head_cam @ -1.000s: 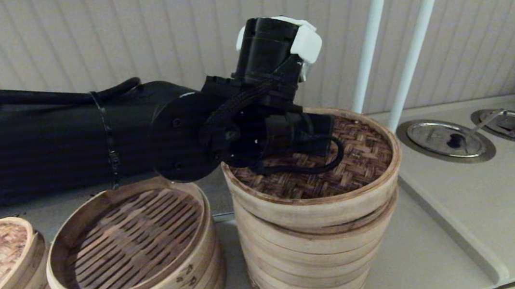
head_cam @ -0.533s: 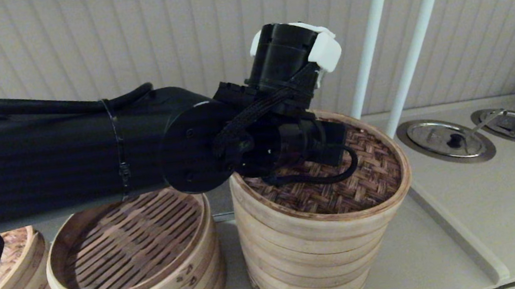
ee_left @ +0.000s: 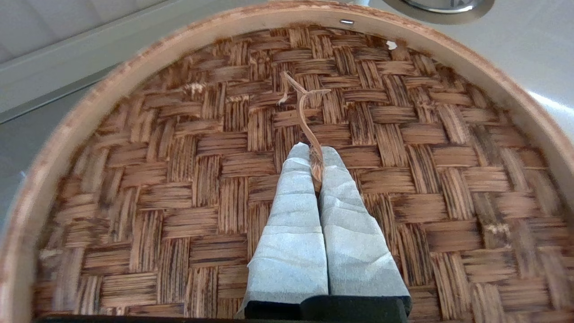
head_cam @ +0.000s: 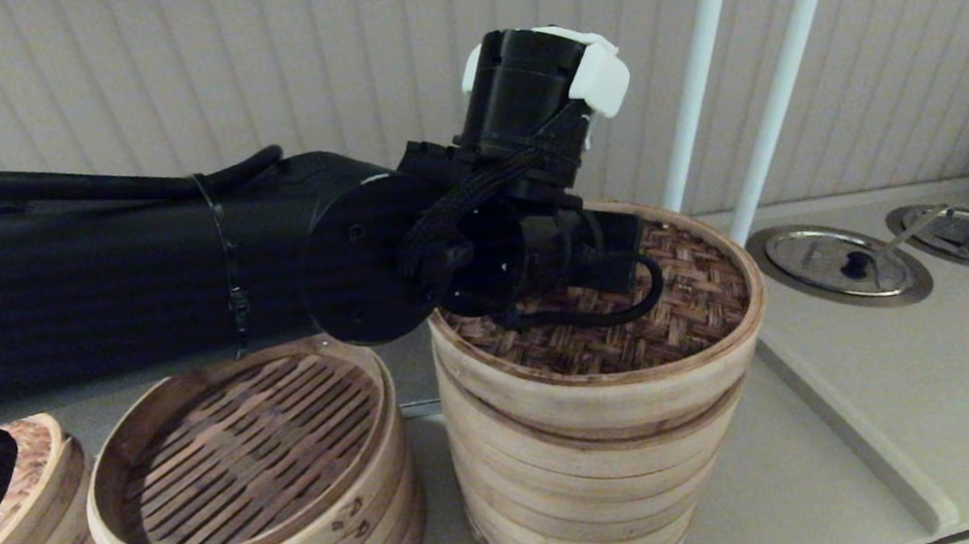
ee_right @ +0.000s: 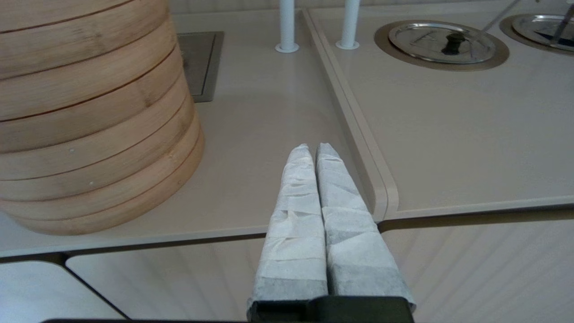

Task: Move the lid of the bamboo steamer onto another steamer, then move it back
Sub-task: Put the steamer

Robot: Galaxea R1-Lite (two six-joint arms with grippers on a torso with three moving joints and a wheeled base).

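The bamboo steamer lid (head_cam: 680, 304), dark brown and woven with a pale band rim, lies on top of the tallest steamer stack (head_cam: 583, 498); a thin dark line shows under its band. In the left wrist view my left gripper (ee_left: 315, 152) is shut on the lid's small centre loop (ee_left: 305, 107), just above the weave (ee_left: 179, 179). In the head view the left wrist hides those fingers. The stack's lining is covered by the lid. My right gripper (ee_right: 314, 148) hangs shut and empty over the counter's front edge, beside the stack (ee_right: 89, 112).
A shorter open steamer with a slatted floor (head_cam: 241, 455) stands left of the tall stack. A steamer with a paler woven lid (head_cam: 1, 510) is at the far left. Two white poles (head_cam: 698, 65) rise behind. Two metal lids (head_cam: 839, 263) sit in the raised counter on the right.
The left gripper carried the lid to the right from an offset, tilted seat to line up over the tall stack. It then eased slightly back. The right arm has not moved.
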